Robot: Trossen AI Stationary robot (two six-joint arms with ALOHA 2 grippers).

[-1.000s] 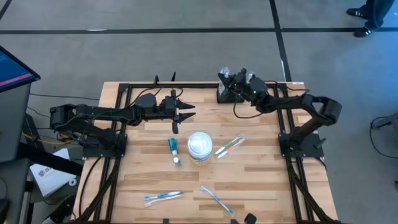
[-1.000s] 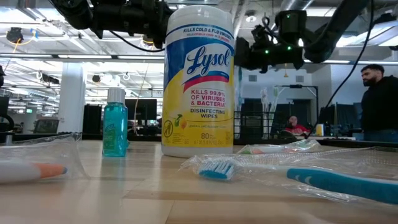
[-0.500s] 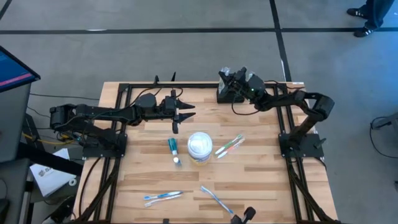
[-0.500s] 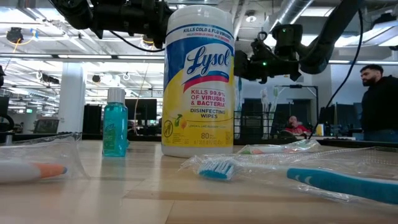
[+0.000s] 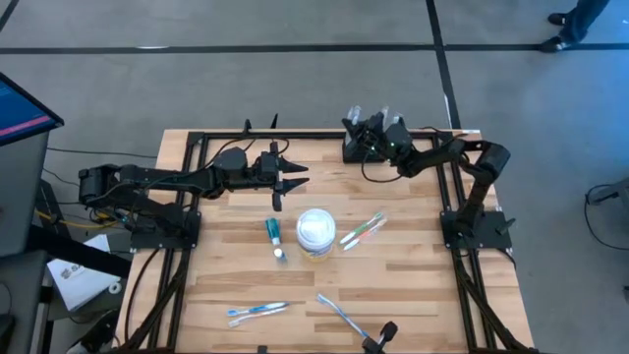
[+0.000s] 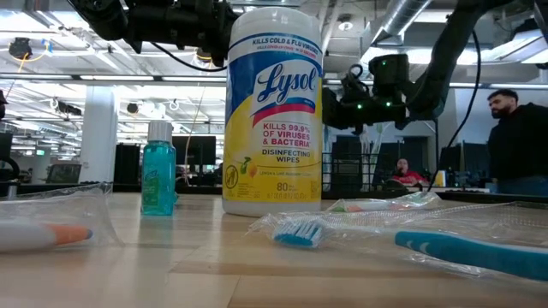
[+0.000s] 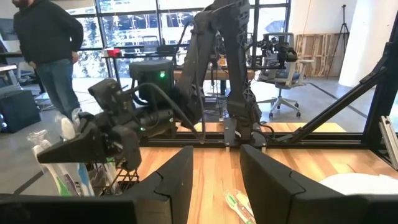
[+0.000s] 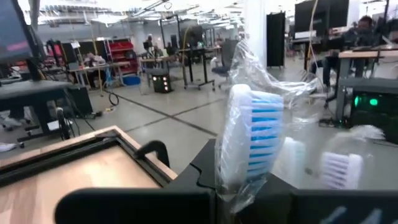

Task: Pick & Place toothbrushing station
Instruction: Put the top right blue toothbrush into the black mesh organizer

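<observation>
The right gripper [image 5: 366,131] is at the far edge of the table, directly over the toothbrushing station [image 5: 355,147]; its fingers are closed on a wrapped toothbrush. Compared with a second ago it has lowered over the station, and the elbow of the right arm has folded closer to its base — a placing move, by my reading, rather than a lift. The station has not moved from its place at the far edge, right of centre, and the pick of a brush is judged already made.

Contents: the black rack holds wrapped toothbrushes standing upright. The right wrist view shows a blue-and-white brush head [image 8: 250,135] in clear film right in front of the camera, with a second white head [image 8: 339,169] beside it. The left wrist view shows the same wrapped brushes [image 7: 57,163] rising from the wire rack.

Outward from there: the white wipes tub [image 5: 315,232] stands mid-table (lid on), a small teal bottle [image 5: 274,236] lies just to its left, and two wrapped toothbrushes lie to its right. Three more wrapped brushes lie near the front edge.

The left gripper [image 5: 295,178] waits with its fingers spread — holding nothing — left of the station.
</observation>
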